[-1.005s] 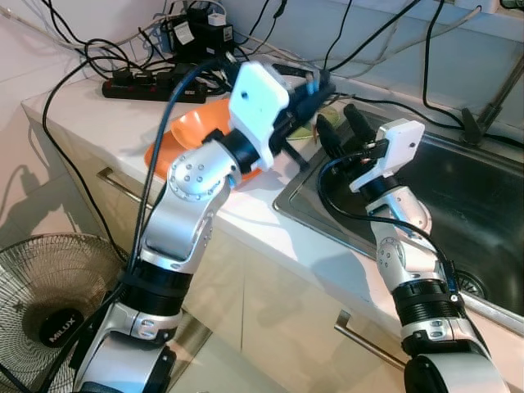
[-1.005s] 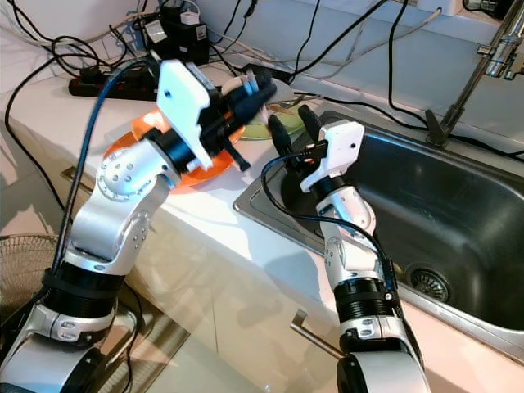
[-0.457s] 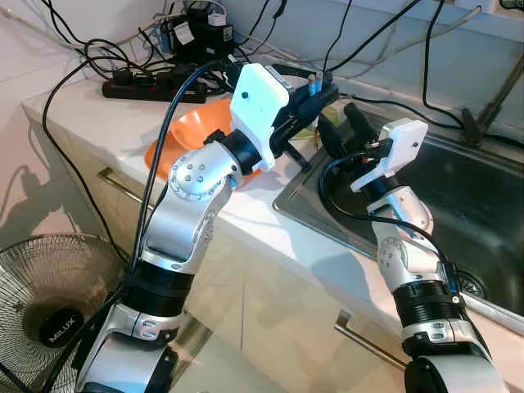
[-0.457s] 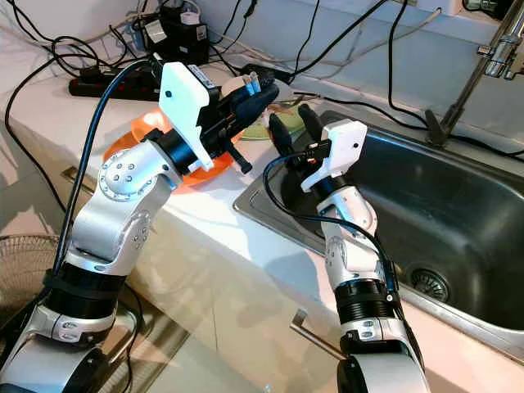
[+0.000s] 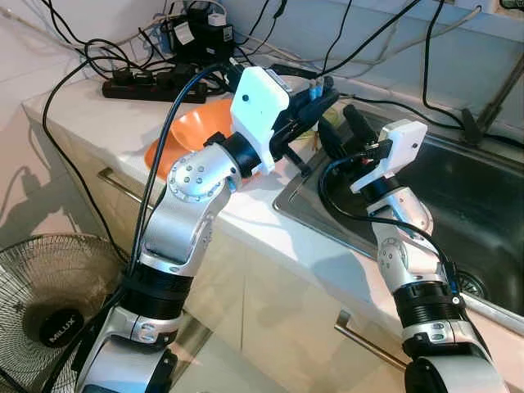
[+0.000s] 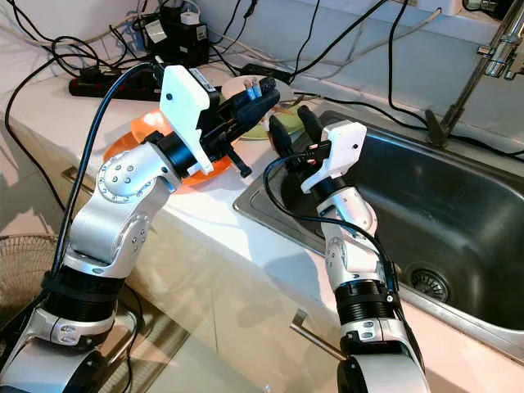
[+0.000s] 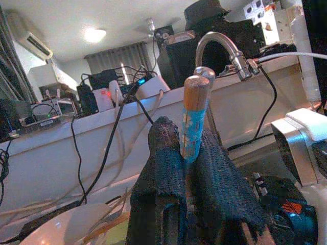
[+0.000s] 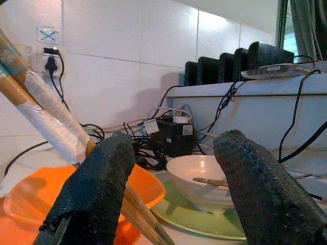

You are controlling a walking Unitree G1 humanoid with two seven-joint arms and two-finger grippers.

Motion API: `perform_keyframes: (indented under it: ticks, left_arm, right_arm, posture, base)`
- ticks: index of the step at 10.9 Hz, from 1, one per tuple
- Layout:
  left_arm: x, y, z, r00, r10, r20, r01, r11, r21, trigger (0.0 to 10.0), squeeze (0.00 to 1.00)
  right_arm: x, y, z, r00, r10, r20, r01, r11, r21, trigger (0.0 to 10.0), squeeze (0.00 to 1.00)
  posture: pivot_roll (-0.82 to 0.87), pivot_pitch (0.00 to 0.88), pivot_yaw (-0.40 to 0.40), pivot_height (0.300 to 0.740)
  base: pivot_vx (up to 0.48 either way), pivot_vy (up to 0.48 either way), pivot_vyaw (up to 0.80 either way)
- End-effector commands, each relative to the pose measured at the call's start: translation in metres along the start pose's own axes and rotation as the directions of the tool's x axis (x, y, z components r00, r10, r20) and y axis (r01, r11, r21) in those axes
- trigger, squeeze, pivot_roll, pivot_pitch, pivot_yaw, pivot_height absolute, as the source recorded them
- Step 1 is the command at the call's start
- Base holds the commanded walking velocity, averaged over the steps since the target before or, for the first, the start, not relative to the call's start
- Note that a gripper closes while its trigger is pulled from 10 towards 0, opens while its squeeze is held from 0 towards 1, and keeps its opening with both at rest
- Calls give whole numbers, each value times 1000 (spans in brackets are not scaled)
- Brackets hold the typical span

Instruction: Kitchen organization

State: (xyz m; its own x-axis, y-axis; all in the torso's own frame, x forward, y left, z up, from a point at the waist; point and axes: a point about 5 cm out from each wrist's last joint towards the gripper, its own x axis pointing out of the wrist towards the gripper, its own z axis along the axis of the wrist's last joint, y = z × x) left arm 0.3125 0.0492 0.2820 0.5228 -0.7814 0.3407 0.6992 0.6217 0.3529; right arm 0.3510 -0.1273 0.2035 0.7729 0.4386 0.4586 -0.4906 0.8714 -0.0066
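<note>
My left gripper (image 5: 318, 92) is raised over the counter beside the sink, shut on a pair of wooden chopsticks (image 7: 194, 115) with blue marks near their tips. Their white-wrapped lower part (image 8: 50, 119) slants across the right wrist view. My right gripper (image 5: 342, 123) is open and holds nothing, its fingers pointing up over the sink's left rim, just right of the left gripper. Behind them a white bowl (image 8: 201, 180) stands on a green plate (image 8: 204, 217), with a stick lying in the bowl. An orange bowl (image 5: 185, 133) sits on the counter under my left arm.
The steel sink (image 5: 463, 201) lies to the right, with a faucet (image 6: 485, 64) at its back. A black power strip (image 5: 139, 84) and tangled cables fill the counter's back left. A floor fan (image 5: 49, 286) stands below the counter's left end. Drawer handles stick out of the cabinet front.
My left gripper with the chopsticks has stopped blurring and edged a little toward the sink. The right gripper has barely moved.
</note>
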Motion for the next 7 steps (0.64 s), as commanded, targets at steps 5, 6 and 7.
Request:
perform_keyframes:
  ticks: [5, 6, 7]
  left_arm:
    - [7, -26, -2, 987, -157, 21, 158, 985, -76, 10000, 0]
    - [7, -26, -2, 987, -156, 21, 158, 984, -79, 10000, 0]
    - [7, -26, -2, 988, -152, 22, 153, 984, -91, 10000, 0]
  right_arm:
    - [3, 32, -7, 980, 195, -45, -194, 981, 31, 10000, 0]
    - [3, 33, -7, 979, 198, -44, -197, 980, 34, 10000, 0]
    - [3, 34, -7, 978, 207, -41, -205, 978, 43, 10000, 0]
  posture:
    - [203, 3, -10, 740]
    - [205, 4, -11, 740]
    - [205, 4, -12, 740]
  base:
    - [0, 0, 0]
    - [0, 0, 0]
    - [0, 0, 0]
